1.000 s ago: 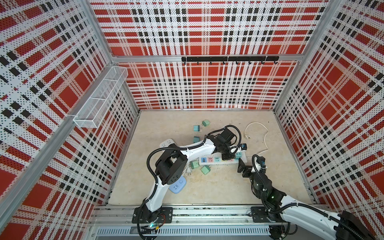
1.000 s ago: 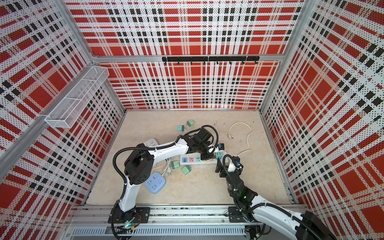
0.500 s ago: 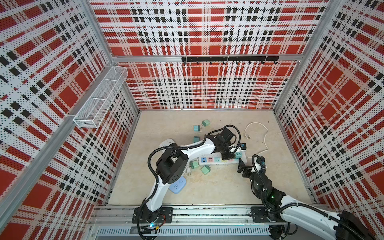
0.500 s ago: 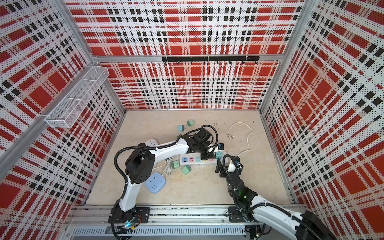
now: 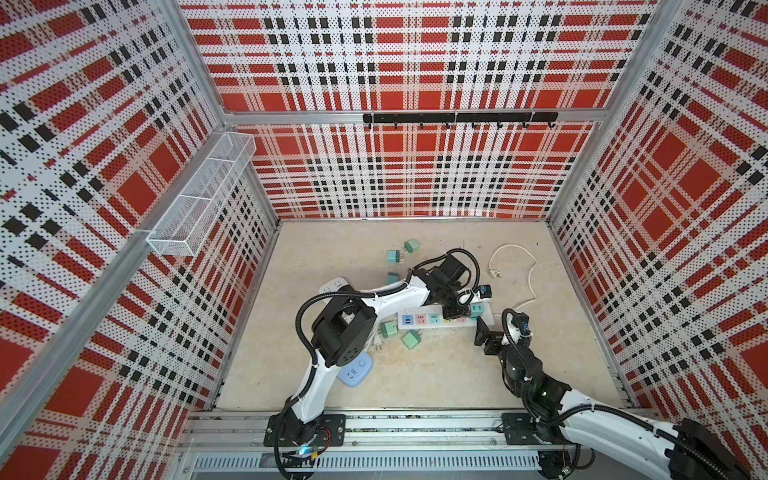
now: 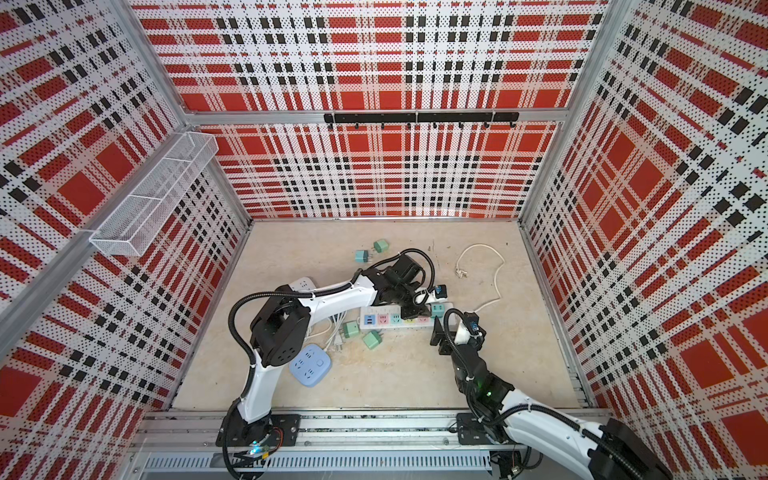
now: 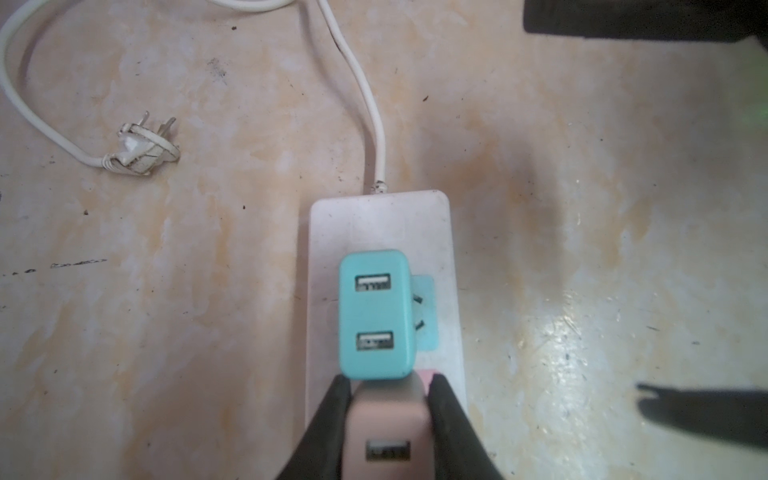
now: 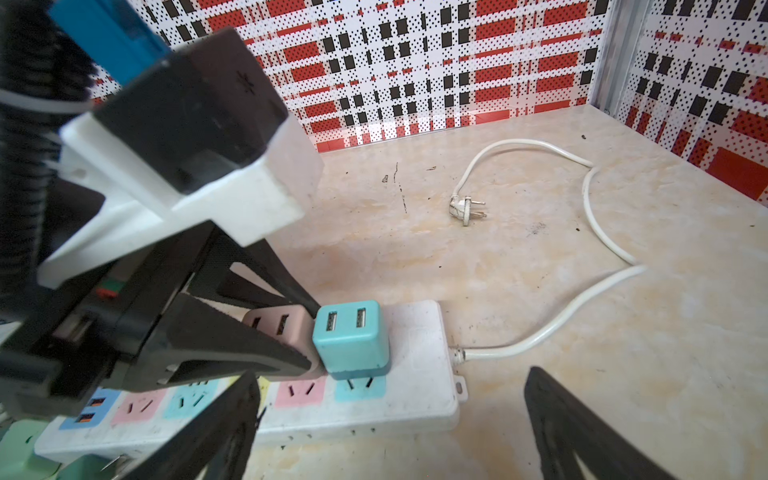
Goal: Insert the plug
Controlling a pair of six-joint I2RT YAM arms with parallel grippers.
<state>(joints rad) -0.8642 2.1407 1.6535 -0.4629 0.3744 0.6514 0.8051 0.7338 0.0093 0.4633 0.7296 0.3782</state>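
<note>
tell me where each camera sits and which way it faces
Top views: overhead, looking down on the tabletop; both arms show, meeting at the power strip.
Left wrist: on the left arm, looking down at the teal adapter; left end effector shut on the pink adapter.
Right wrist: low by the power strip, facing the back wall; right end effector open.
Both wrist views share the teal adapter.

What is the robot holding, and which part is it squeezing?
The left gripper pinches the pink charger plug by its two opposite sides, beside the teal plug. The right gripper is open and holds nothing.
</note>
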